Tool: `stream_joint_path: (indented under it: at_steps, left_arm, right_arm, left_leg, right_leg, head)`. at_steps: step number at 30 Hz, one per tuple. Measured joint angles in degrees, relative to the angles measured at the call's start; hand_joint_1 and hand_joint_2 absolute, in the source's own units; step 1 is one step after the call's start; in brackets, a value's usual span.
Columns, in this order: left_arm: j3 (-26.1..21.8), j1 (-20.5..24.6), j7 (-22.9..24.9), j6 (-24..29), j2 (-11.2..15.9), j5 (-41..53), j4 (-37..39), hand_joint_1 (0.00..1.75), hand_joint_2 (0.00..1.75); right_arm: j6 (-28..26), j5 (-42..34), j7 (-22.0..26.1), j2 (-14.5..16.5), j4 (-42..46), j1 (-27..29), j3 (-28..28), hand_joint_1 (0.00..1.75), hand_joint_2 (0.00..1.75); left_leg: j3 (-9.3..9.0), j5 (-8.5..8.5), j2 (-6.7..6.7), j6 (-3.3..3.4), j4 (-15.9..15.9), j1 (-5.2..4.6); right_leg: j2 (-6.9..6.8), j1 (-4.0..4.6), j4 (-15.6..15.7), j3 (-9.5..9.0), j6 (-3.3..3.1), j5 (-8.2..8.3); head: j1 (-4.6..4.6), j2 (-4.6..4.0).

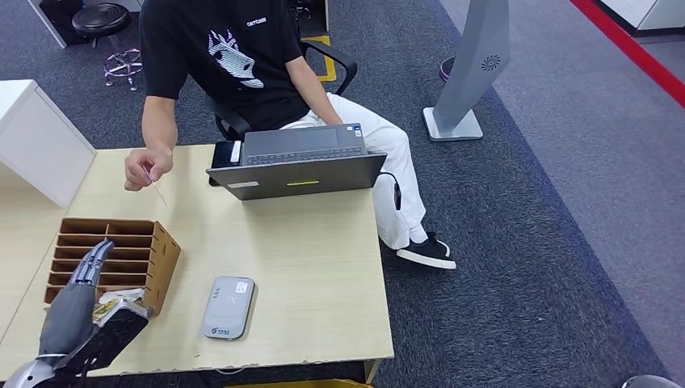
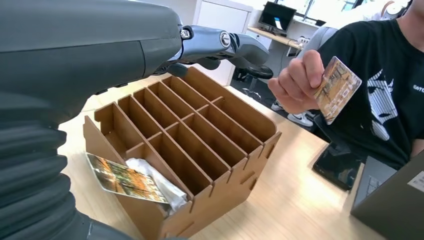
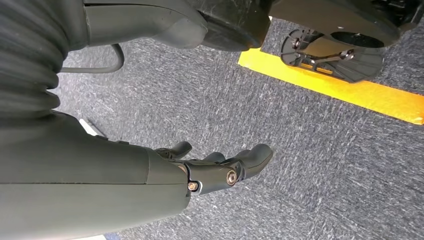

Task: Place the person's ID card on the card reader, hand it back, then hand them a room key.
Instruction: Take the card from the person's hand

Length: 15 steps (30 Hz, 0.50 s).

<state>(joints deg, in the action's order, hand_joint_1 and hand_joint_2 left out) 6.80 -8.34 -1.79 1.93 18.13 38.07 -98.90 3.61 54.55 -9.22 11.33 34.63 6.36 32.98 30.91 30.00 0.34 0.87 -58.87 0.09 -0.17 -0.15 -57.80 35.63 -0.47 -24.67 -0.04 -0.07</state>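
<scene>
The left arm is reaching forward over the near left corner of the table, and the left hand (image 1: 90, 271) is holding nothing, its fingers (image 2: 235, 45) lying stretched out and close together. The right arm is hanging down beside the body; the right hand (image 3: 215, 167) is empty, its fingers gently bent.

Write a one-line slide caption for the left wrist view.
Left hand reaches over the wooden slotted organizer while a seated person's hand holds up a card.

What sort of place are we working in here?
Probably a mock reception desk in an office or lab: card reader and slotted card rack on a desk, seated person behind a laptop, carpet floor.
</scene>
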Motion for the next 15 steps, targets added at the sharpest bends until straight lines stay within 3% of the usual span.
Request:
stream_joint_path:
  at_steps: [5,15]
  left_arm:
    - [0.0,-1.0,2.0,0.8,1.8,1.8,-0.8,0.00,1.75]
    - [0.0,-2.1,11.7,3.3,4.5,17.7,-4.1,0.00,1.75]
  right_arm:
    - [0.0,-0.5,0.1,-0.2,-0.4,0.0,0.0,0.00,1.75]
    - [0.0,-0.7,-2.5,0.9,3.0,1.8,1.0,0.00,1.75]
  left_leg:
    - [0.00,0.00,0.00,0.00,0.0,0.01]
    - [0.03,0.00,-0.01,-0.01,0.0,0.01]
  right_leg:
    - [0.00,0.00,0.0,0.00,0.00,0.00]
    - [-0.01,0.00,0.0,0.01,0.00,0.00]
  head:
    - [0.01,0.00]
    - [0.01,-0.01]
